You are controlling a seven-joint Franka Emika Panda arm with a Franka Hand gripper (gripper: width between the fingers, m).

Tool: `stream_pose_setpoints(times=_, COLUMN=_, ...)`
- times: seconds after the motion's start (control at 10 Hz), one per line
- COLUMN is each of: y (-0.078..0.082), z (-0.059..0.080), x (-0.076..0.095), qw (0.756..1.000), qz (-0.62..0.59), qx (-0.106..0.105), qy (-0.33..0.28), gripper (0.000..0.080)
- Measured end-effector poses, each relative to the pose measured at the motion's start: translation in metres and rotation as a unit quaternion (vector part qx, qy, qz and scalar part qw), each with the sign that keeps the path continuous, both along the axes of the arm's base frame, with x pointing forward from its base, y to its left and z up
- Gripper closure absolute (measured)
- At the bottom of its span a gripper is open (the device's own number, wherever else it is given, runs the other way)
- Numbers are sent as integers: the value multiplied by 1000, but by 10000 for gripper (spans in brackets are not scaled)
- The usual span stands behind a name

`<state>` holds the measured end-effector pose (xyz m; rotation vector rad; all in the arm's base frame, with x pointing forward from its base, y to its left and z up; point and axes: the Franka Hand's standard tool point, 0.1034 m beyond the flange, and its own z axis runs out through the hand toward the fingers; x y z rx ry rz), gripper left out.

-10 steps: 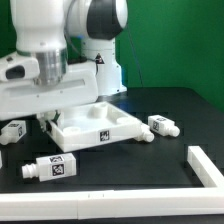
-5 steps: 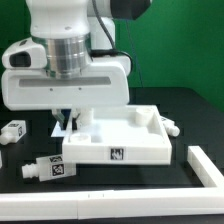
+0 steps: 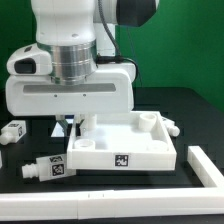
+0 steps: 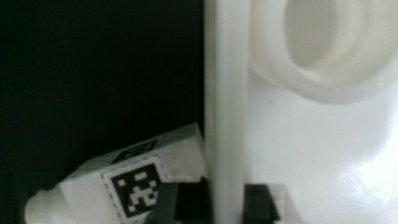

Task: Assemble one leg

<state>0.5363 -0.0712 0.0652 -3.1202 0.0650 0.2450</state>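
My gripper (image 3: 72, 129) is shut on the left wall of the large white square panel (image 3: 125, 150), which is held just above the black table. In the wrist view my gripper (image 4: 226, 205) straddles that wall, and a round corner socket (image 4: 338, 50) of the panel shows. One leg (image 3: 50, 168), a small white block with a tag, lies just off the panel's front left corner; it also shows in the wrist view (image 4: 134, 182) next to the held wall. A second leg (image 3: 12, 131) lies at the exterior view's left. A third leg (image 3: 172, 126) peeks out behind the panel's right corner.
A white L-shaped bracket (image 3: 206, 166) stands at the front right, close to the panel's right side. A white rail (image 3: 60, 207) runs along the table's front edge. The robot's base (image 3: 100, 70) stands behind the panel.
The panel has been carried toward the front and the exterior view's right, turning square to the camera, with my gripper on its wall. The legs have stayed where they were.
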Motion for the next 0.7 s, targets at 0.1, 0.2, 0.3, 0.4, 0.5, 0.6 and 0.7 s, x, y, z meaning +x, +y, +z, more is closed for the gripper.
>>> stream_pose_setpoints(times=0.1, y=1, z=-1, x=0, qw=1000, qz=-3, qx=-1, qy=1, gripper=745)
stream_pose_setpoints(times=0.2, y=8, z=-8, x=-1, qw=1000, qz=-13, qx=-4, qy=5, gripper=745)
stream_pose_setpoints(times=0.3, y=15, z=-16, x=2, qw=1000, qz=-14, qx=-5, qy=8, gripper=745)
stream_pose_setpoints(times=0.4, y=23, z=-23, x=6, qw=1000, qz=-19, qx=-8, qy=6, gripper=745)
stream_pose_setpoints(times=0.5, y=32, z=-32, x=8, qw=1000, qz=-21, qx=-10, qy=2, gripper=745)
stream_pose_setpoints(times=0.6, y=38, z=-40, x=8, qw=1000, qz=-20, qx=-11, qy=0, gripper=745)
stream_pose_setpoints(times=0.7, y=43, z=-46, x=11, qw=1000, qz=-21, qx=-12, qy=-3, gripper=745)
